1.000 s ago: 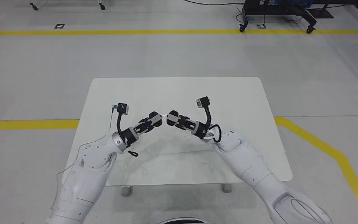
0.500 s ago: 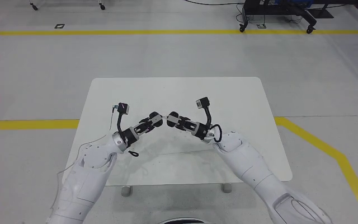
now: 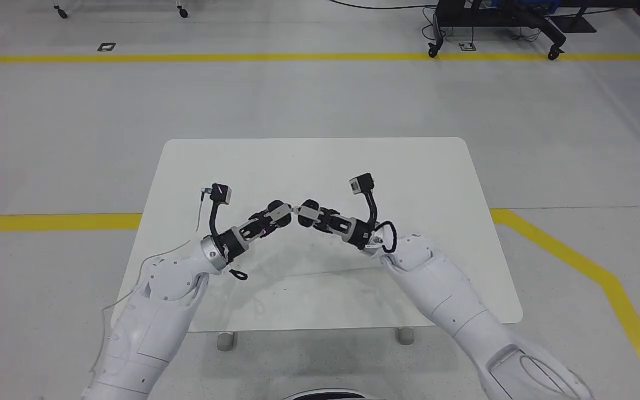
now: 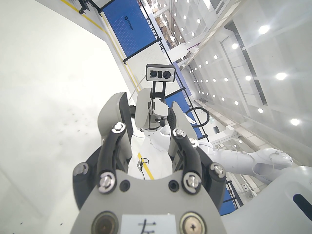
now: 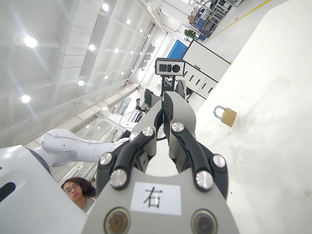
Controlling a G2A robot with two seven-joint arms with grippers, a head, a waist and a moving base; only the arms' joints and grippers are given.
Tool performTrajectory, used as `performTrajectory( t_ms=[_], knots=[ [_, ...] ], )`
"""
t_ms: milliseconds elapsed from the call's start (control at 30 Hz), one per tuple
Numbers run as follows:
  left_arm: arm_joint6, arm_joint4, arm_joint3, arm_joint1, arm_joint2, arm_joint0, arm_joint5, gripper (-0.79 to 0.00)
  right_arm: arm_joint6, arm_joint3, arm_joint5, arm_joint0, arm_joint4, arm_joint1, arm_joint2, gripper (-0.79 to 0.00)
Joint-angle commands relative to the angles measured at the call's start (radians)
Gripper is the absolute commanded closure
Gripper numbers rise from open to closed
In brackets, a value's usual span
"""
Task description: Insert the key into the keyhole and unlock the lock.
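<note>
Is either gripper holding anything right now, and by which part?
The left gripper is open and holds nothing. The right gripper is shut, but whether it pinches anything cannot be told. The padlock lies loose on the table.

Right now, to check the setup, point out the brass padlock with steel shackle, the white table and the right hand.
brass padlock (image 5: 229, 119): right wrist view, brass body.
white table (image 3: 430, 170): top view, bare top near a far corner.
right hand (image 5: 168, 98): right wrist view, between its shut fingertips.

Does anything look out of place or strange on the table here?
Yes. The padlock lies flat on the table, untouched, while the shut right hand and the open left hand meet tip to tip away from it.
</note>
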Motion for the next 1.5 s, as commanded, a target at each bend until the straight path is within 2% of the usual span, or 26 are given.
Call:
performTrajectory(
  t_ms=[0, 167, 233, 367, 400, 467, 600, 933, 1233, 1467],
  knots=[
    [0.0, 0.0, 0.0, 0.0, 0.0, 0.0, 0.002, -0.215, 0.004, 0.001, 0.004, 0.0, -0.001, -0.001, -0.003, 0.0],
    [0.002, 0.003, 0.001, 0.001, 0.003, -0.001, 0.005, -0.123, 0.009, 0.003, 0.006, 0.003, -0.004, -0.003, -0.007, 0.0],
    [0.003, 0.006, 0.002, 0.001, 0.005, -0.001, 0.007, -0.009, 0.012, 0.003, 0.005, 0.003, -0.005, -0.004, -0.007, 0.0],
    [0.005, 0.008, 0.001, 0.001, 0.006, -0.002, 0.006, 0.0, 0.019, 0.0, 0.009, 0.002, 0.0, -0.003, -0.004, 0.0],
    [0.006, 0.009, 0.002, 0.001, 0.006, -0.002, 0.006, 0.0, 0.02, 0.0, 0.009, 0.002, 0.0, -0.003, -0.003, -0.043],
    [0.007, 0.011, 0.001, 0.001, 0.007, -0.002, 0.006, 0.0, 0.025, -0.003, 0.01, 0.002, 0.005, -0.003, 0.0, -0.179],
    [0.006, 0.017, 0.0, 0.002, 0.008, -0.003, 0.001, 0.0, 0.034, -0.007, 0.012, 0.0, 0.011, -0.001, 0.007, -0.234],
    [0.007, 0.041, -0.005, 0.004, 0.012, -0.002, -0.011, 0.0, 0.041, -0.018, 0.036, 0.0, 0.0, 0.0, 0.009, -0.175],
    [0.018, 0.064, -0.007, 0.005, 0.015, 0.0, -0.01, 0.0, 0.047, -0.012, 0.037, 0.0, 0.001, -0.001, 0.011, -0.015],
    [0.02, 0.074, -0.005, 0.006, 0.019, -0.004, -0.008, 0.0, 0.061, -0.008, 0.041, 0.001, 0.005, -0.002, 0.009, 0.0]
  ],
)
